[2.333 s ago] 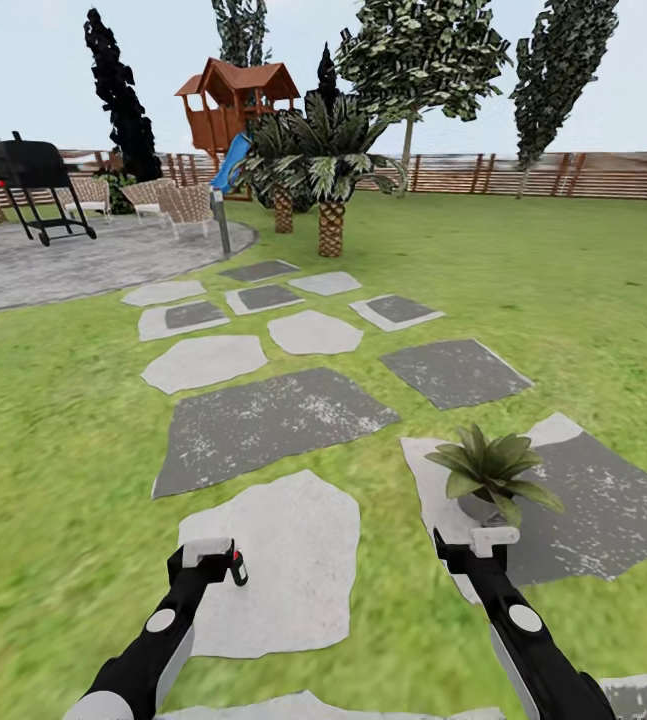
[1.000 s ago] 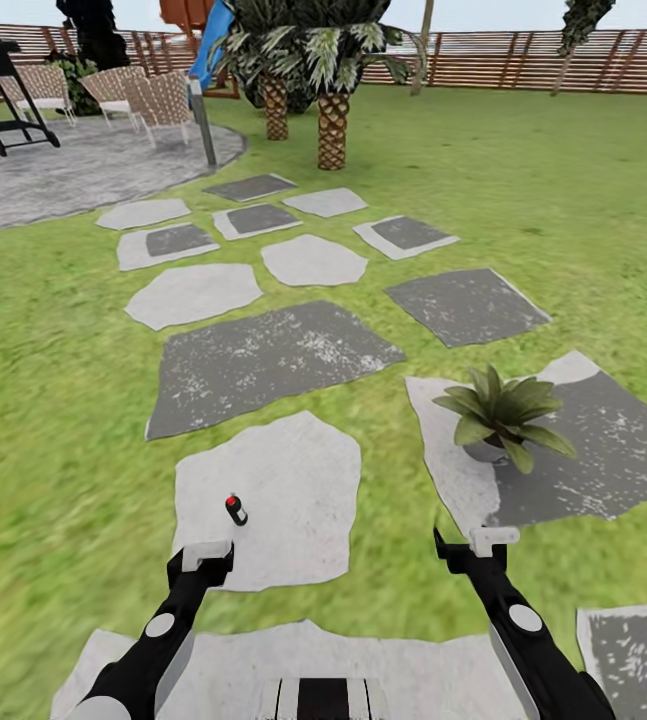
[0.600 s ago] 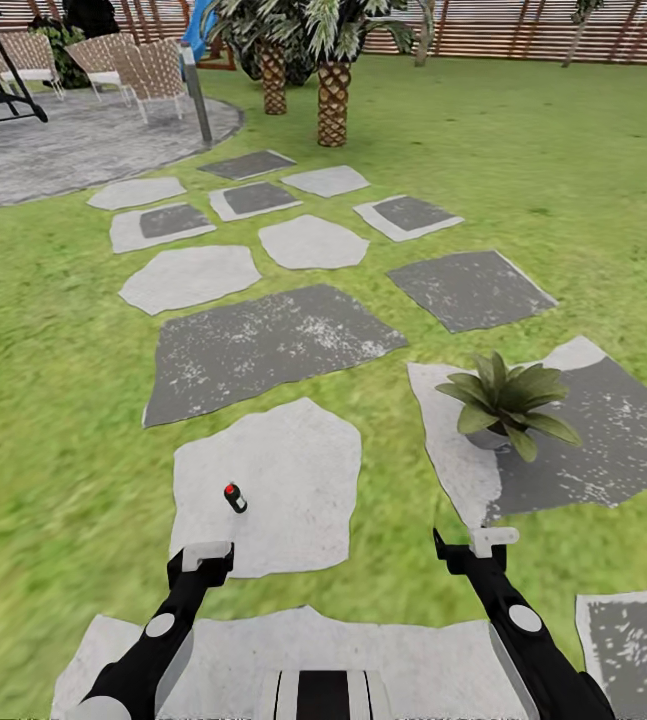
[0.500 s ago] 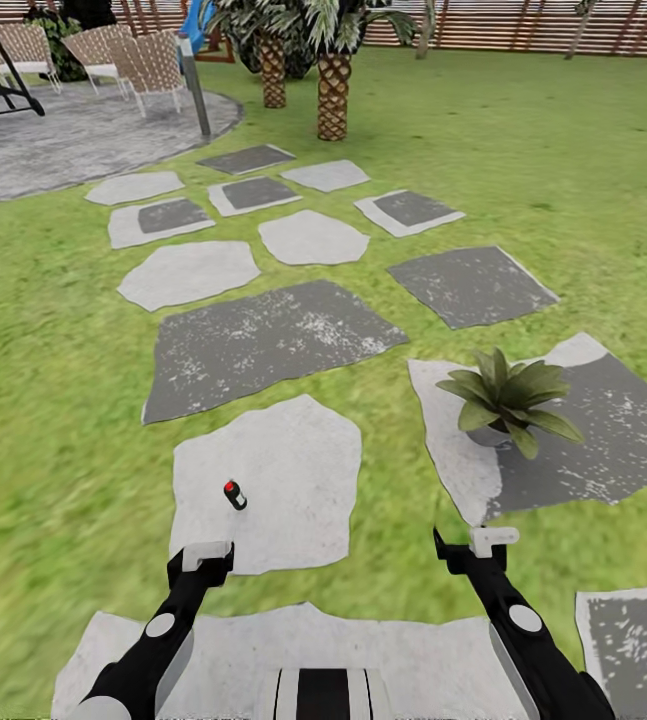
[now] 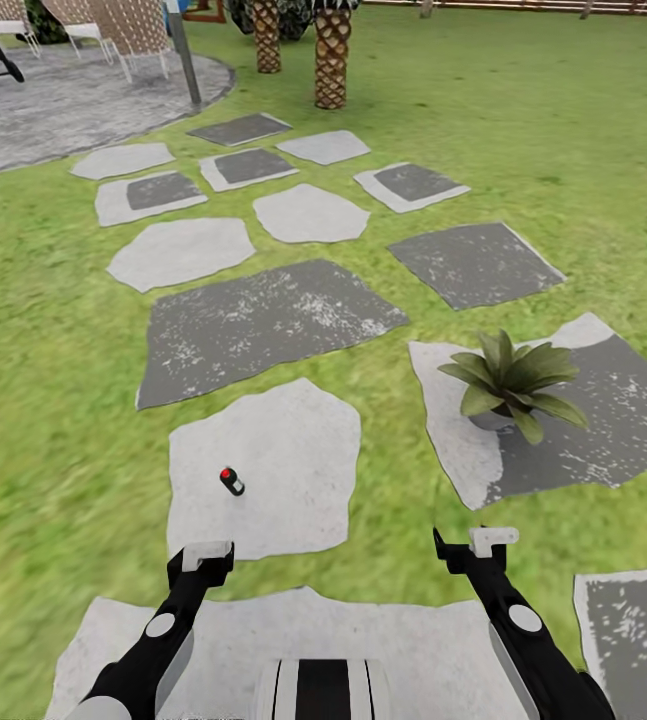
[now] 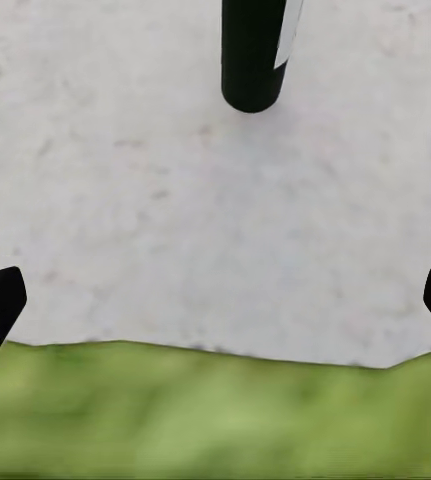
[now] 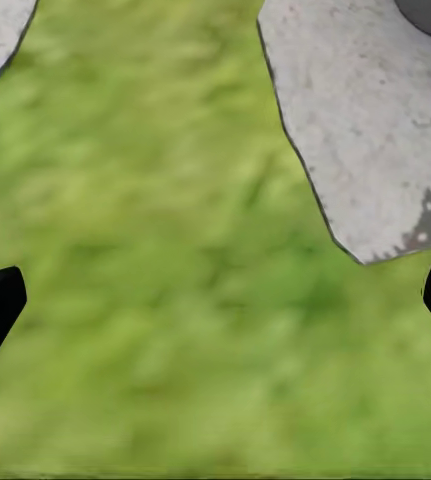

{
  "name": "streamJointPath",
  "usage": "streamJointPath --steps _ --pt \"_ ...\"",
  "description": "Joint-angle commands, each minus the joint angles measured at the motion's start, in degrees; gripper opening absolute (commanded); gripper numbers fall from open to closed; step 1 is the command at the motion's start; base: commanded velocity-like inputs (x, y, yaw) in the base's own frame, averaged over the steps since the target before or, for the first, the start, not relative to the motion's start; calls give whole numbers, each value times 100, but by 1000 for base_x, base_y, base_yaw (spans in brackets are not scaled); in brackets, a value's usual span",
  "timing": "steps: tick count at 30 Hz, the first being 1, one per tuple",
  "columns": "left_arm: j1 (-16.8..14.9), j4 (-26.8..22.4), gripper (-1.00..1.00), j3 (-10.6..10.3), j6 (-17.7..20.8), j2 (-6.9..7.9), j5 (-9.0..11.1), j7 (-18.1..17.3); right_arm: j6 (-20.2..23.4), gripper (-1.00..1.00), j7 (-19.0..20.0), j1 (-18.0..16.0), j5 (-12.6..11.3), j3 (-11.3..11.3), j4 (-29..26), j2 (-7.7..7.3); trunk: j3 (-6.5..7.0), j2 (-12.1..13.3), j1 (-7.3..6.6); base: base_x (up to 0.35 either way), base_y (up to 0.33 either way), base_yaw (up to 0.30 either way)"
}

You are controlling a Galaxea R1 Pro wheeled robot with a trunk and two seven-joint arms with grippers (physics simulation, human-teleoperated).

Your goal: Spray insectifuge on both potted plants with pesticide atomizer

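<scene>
The small dark cylindrical pesticide atomizer with a red cap (image 5: 230,481) is standing upright on a pale, irregular stepping stone (image 5: 293,450), just ahead of the left gripper (image 5: 206,553), and in the left wrist view its black body (image 6: 252,55) is showing at the frame edge over the same white stone. Neither gripper is holding anything: in both wrist views the dark fingertips are standing far apart at the frame sides, so the left gripper and the right gripper (image 5: 478,545) are both spread wide. The left one is hovering over the near edge of the pale stone, the right one over grass (image 7: 175,250) between two stones.

Off to the robot's right, one potted plant, a rosette of pointed green leaves in a round grey pot (image 5: 511,382), is sitting on a half-white, half-dark grey slab (image 5: 603,430); no whitish specks are showing on its leaves at this size. Farther off, more stepping stones are leading to a round grey paved patio (image 5: 53,110) and two palm trunks (image 5: 330,60).

The step in hand is judged to be the approach to the atomizer, with the pickup not yet done. The next move is likely calling for the left arm to reach forward and down, line its jaws around the upright can, and close on its body
</scene>
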Motion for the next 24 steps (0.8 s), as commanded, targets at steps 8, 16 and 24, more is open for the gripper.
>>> streamJointPath --steps 8,16,24 --pt "-2 2 100 20 -27 2 -7 -3 -12 100 5 -2 0 1 6 1 -114 -8 12 0 0 -249" --pt "11 -6 100 21 -35 4 -6 -2 -12 100 5 -3 1 1 5 8 -114 -8 12 90 0 -92" --pt "16 -6 100 21 -48 4 4 -2 -11 100 5 -3 1 1 4 8 -114 -8 12 43 8 -1"
